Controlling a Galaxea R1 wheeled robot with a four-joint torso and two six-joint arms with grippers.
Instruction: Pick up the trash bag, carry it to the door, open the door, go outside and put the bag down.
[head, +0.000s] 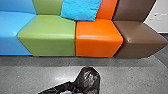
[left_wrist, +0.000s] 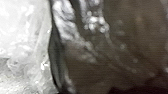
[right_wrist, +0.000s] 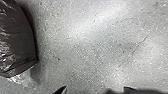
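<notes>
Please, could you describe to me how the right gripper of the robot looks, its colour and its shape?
What can be seen of the right gripper is dark, nearly black: its fingertips look like narrow, pointed wedges, and one has a thin pale edge. I cannot make out any cable or marking on it.

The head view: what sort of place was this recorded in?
Probably an office lounge or waiting area: a row of padded, coloured seats, a blue cushion and a smooth grey floor.
</notes>
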